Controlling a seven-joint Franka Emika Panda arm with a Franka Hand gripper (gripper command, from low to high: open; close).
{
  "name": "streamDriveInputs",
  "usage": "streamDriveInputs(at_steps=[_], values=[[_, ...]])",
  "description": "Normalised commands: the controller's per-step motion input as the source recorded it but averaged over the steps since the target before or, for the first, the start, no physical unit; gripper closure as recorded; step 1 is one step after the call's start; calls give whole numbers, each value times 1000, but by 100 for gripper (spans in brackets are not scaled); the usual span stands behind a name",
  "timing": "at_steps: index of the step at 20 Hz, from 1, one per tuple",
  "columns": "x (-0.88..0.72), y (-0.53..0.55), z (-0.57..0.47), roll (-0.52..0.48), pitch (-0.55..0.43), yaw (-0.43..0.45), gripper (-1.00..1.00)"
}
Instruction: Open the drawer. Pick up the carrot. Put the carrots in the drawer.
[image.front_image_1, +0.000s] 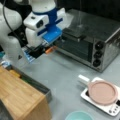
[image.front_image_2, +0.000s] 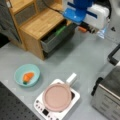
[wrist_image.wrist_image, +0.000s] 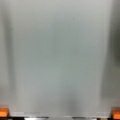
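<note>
The end effector (image.front_image_2: 86, 29) hangs spread and empty just beside the open drawer (image.front_image_2: 53, 41). The carrot (image.front_image_2: 28, 77) lies in a bowl (image.front_image_2: 16, 72), well apart from the drawer. A grab there might bump the bowl's rim, and the carrot could slip.

— Is the drawer (image.front_image_2: 56, 37) open?
— Yes, the dark grey tray is pulled out from the wooden-topped cabinet, with something green inside.
— The carrot (image.front_image_2: 28, 77)?
— Small, orange, lying in the teal bowl, well apart from the drawer.
</note>
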Motion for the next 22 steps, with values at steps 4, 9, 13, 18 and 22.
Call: streamDriveInputs(at_steps=[4,9,13,18,22], values=[[-2,4,-12,77,14,123,-100],[-12,-10,-17,111,9,89,-100],[-22,-34,-22,91,33,53,-100],[-33,-62,-40,91,40,37,-100],[-99,-115,-59,105,48,6,-100]])
